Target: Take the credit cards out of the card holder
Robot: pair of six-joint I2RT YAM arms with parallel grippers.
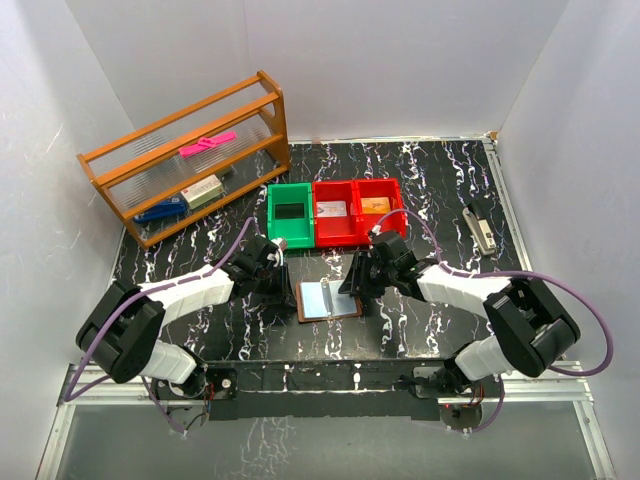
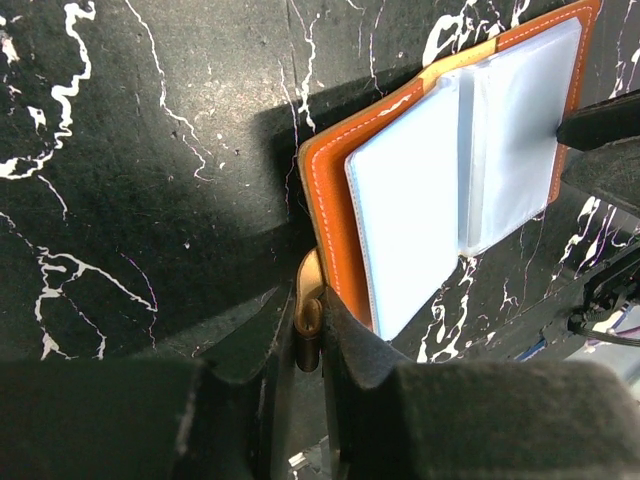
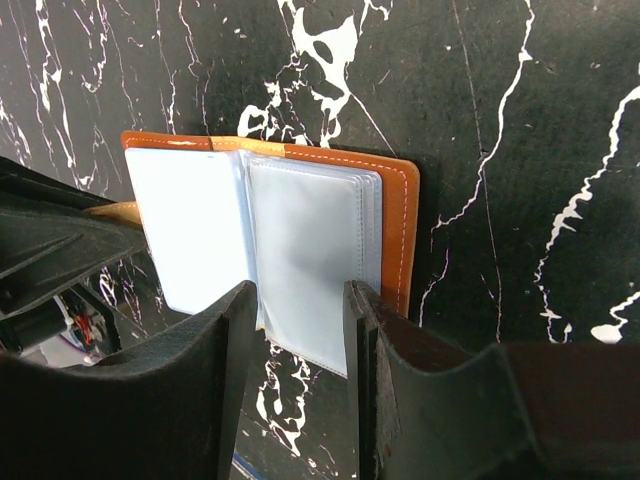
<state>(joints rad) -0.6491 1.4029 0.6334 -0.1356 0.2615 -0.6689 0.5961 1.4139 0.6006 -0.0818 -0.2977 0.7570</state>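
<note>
Slippage threatens: left gripper (image 2: pixel 303 335) pinches only the tab (image 2: pixel 312 290) of holder (image 2: pixel 335 200), so it may shift while right gripper (image 3: pixel 300 310), jaws apart, probes sleeves (image 3: pixel 310 235).

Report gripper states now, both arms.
Left gripper: closed on the strap tab of the brown leather bifold card holder.
Right gripper: open above its pale blue sleeves, holding nothing.

bins (image 1: pixel 357 215) wall off beyond card holder (image 1: pixel 328 300) — near side open

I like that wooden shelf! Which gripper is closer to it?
Left. The left gripper sits in front of the wooden shelf's right end; the right gripper is farther right, over the card holder.
</note>
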